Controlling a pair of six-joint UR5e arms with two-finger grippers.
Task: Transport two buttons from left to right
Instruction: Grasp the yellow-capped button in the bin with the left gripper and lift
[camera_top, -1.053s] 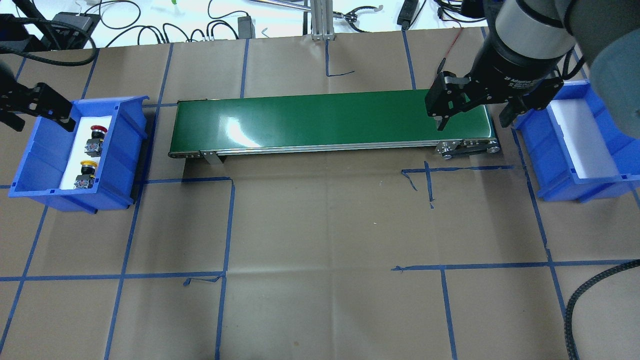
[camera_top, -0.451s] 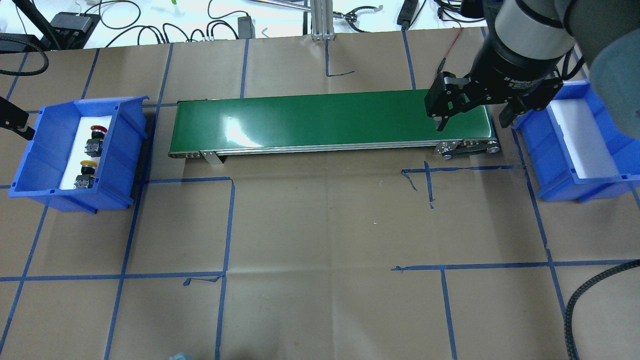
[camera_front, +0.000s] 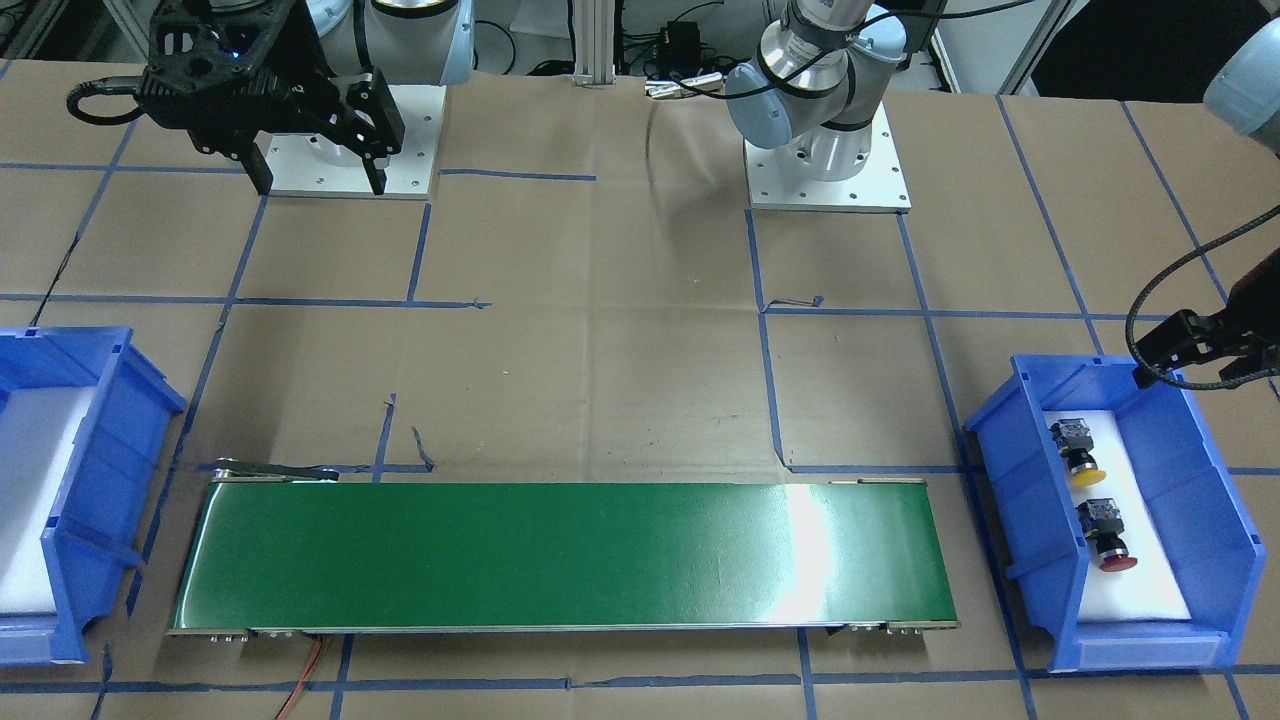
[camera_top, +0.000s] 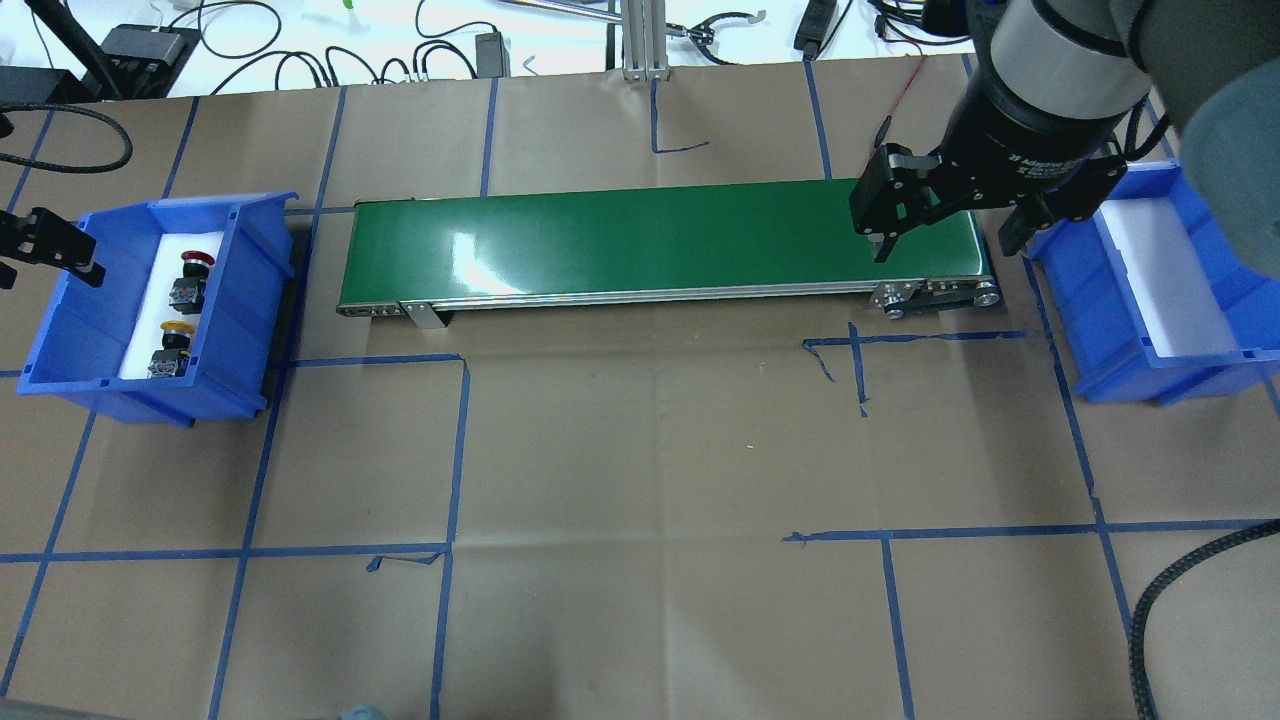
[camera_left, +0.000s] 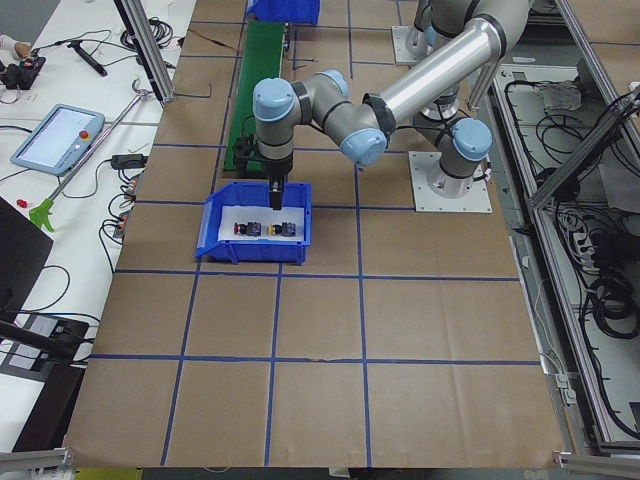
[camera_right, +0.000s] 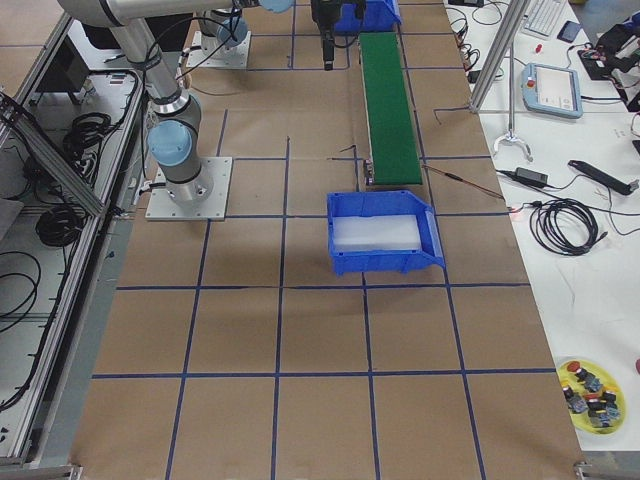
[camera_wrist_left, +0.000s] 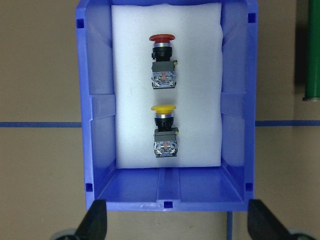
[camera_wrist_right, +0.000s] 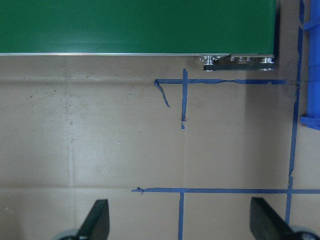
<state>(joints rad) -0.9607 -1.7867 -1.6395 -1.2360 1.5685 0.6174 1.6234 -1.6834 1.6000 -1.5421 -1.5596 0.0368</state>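
brown paper (camera_top: 640, 450) covers the surface (camera_front: 600, 380), crossed by blue tape lines (camera_top: 457, 450). a white bench (camera_left: 90, 90) beside it carries a teach pendant (camera_left: 55, 140).

Blue bin (camera_right: 385, 262), white foam (camera_right: 375, 232) inside, close to green conveyor (camera_right: 388, 100) near end; left gripper (camera_right: 326, 58) far beyond.

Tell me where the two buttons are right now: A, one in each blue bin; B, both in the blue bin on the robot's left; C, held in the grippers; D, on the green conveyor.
B: the red button and yellow button both lie on white foam inside the left blue bin.
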